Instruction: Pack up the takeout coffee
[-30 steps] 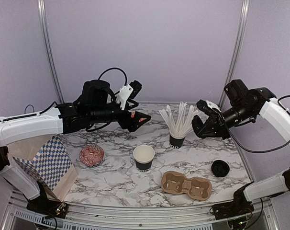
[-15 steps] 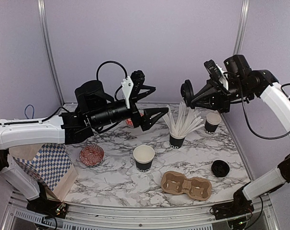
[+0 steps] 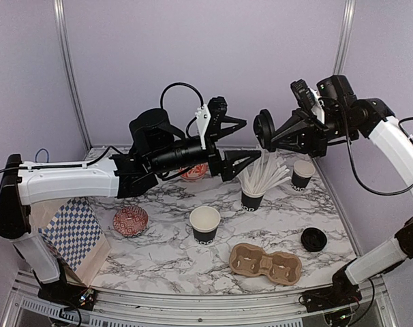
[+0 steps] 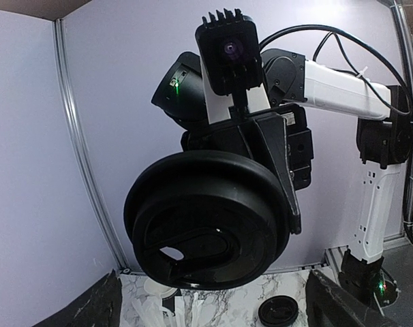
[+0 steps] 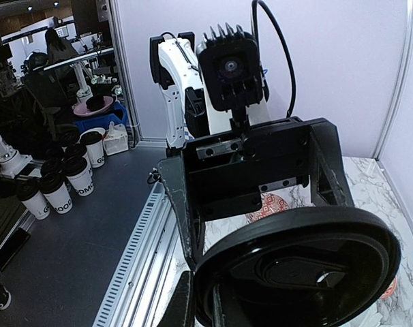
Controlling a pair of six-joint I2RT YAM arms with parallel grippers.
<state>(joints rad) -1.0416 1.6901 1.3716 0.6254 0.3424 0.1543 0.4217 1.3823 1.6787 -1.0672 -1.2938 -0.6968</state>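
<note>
- Right claw (image 3: 273,134) pinches a round black plastic lid (image 3: 263,129) aloft, upper centre; left claw (image 3: 251,139) gapes open facing it.
- Lidless on the table (image 3: 159,253): black paper cup (image 3: 205,225) at centre, second cup (image 3: 302,174) at right; nothing looks packed yet.

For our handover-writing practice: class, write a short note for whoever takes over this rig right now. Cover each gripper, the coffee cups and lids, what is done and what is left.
Left gripper: open, empty, raised facing the right one.
Right gripper: shut on a black lid, held in the air above the table.
Cups: an open cup stands mid-table; a second cup at the back right also looks unlidded.
Another lid lies near the table's right edge.
Done: one lid picked up.
Left: both cups need lids. The carrier tray holds nothing yet and is probably where they go.
</note>
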